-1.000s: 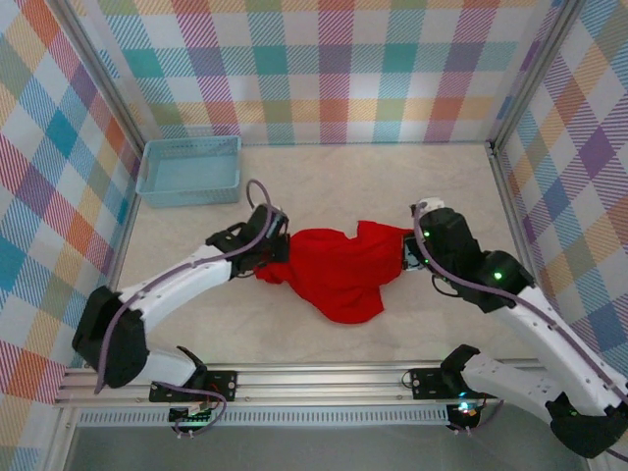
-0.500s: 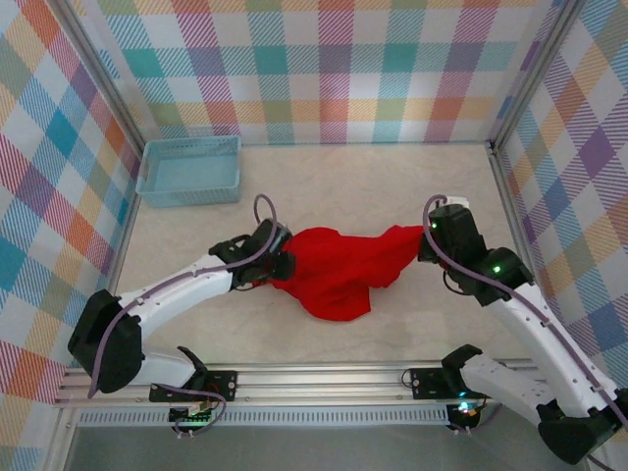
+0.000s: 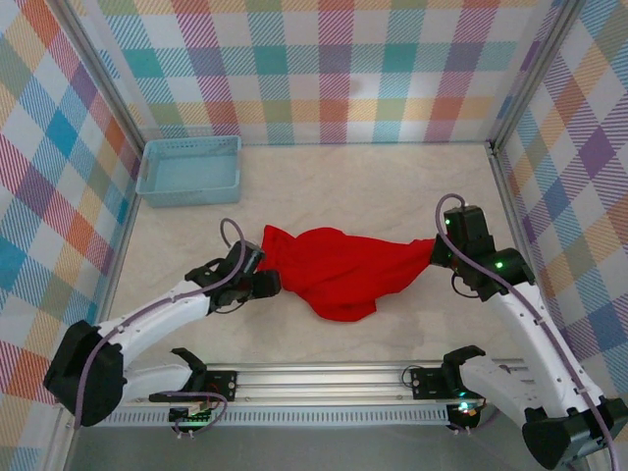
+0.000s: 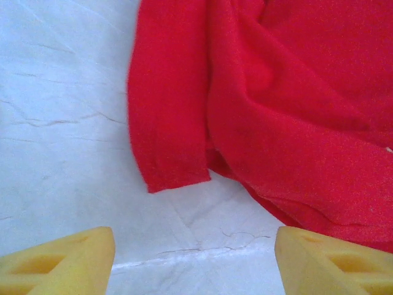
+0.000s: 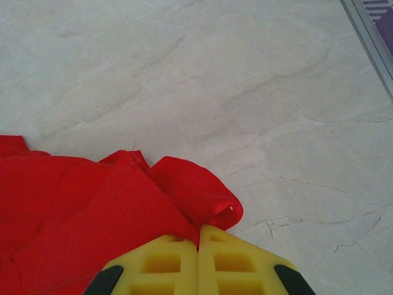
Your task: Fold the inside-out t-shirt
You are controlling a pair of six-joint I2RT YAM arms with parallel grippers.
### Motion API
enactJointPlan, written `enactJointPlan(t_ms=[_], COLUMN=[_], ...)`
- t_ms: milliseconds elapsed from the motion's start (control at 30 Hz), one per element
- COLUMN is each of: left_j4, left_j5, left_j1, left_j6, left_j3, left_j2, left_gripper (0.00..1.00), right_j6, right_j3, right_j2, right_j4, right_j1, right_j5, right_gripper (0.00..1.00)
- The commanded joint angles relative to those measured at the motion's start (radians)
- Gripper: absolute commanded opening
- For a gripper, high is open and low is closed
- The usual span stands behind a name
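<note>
The inside-out t-shirt is a bright red bunched heap in the middle of the table, drawn out into a point on its right. My right gripper is shut on that right end. In the right wrist view a rolled fold of the t-shirt is pinched between the yellow fingers of the right gripper. My left gripper sits just left of the cloth, open. In the left wrist view the left gripper has bare table between its fingers, and a loose flap of the t-shirt lies just ahead.
A light blue basket stands at the back left corner. Checkered walls close in the table on three sides, with a metal post at the right wall. A metal rail runs along the near edge.
The left gripper has opened, let go of the shirt's left side and drawn back to the left. The right gripper has pulled its end further right, stretching the cloth.
</note>
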Motion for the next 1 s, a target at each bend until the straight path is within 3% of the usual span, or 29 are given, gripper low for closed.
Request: enactJointPlan(t_ms=[0, 200, 367, 533, 967], left_j4=[0.053, 0.089, 0.153, 0.134, 0.128], left_j5=[0.027, -0.073, -0.091, -0.120, -0.128], left_j1=[0.007, 0.016, 0.050, 0.107, 0.158], left_j6=[0.015, -0.004, -0.016, -0.023, 0.001], left_j3=[0.002, 0.010, 0.027, 0.056, 0.028], left_j2=[0.079, 0.142, 0.192, 0.244, 0.179], left_gripper=[0.67, 0.58, 0.53, 0.41, 0.28], right_j6=[0.014, 0.012, 0.006, 0.006, -0.001], right_j3=[-0.009, -0.012, -0.012, -0.011, -0.015], right_j2=[0.002, 0.003, -0.003, -0.016, -0.024], right_j4=[0.023, 0.029, 0.020, 0.003, 0.009], right_j1=[-0.015, -0.028, -0.055, -0.080, -0.116], right_j5=[-0.032, -0.045, -0.050, -0.043, -0.067], right_gripper=[0.00, 0.00, 0.00, 0.00, 0.00])
